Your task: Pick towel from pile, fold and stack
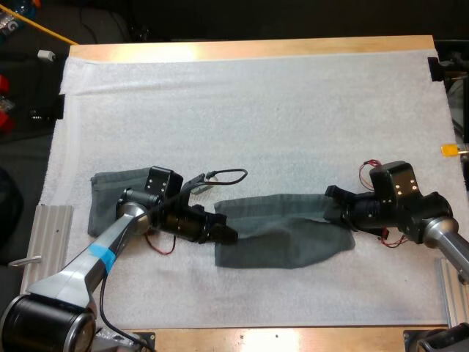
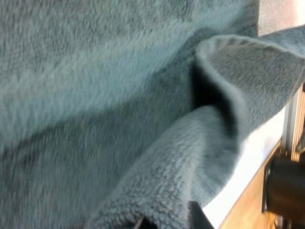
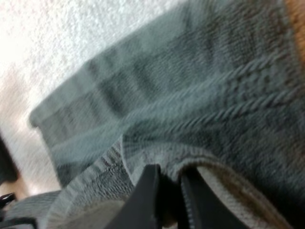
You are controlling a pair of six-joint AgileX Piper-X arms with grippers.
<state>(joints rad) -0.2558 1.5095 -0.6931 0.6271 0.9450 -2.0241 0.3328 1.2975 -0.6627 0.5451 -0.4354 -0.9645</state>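
high view: on your wooden bench lies a white, nubbly mat. a dark grey-green towel lies across the mat's 5 o'clock part in a long, loose band. its near edge bulges toward 6 o'clock. your left hand meets the towel's 9 o'clock end, and your right hand meets its 2 o'clock corner. a second towel of the same colour lies flat at the mat's 8 o'clock side. it is roughly rectangular and partly under your left arm, apart from the first towel.

left wrist view: fleecy cloth of the towel is close to the camera. one edge curls over into a soft rounded fold with a dark hollow beneath it. the fingers of your left hand show as dark tips with cloth bunched between them, so the hand is grasping the towel. beside the fold you can see a strip of the white mat and the bench's wooden edge.

right wrist view: the towel lies on the pebbly mat and shows a ribbed, braided woven band across its pile and a rounded corner. your right hand's two black fingers stand close together, clenched on a raised hem of the towel.
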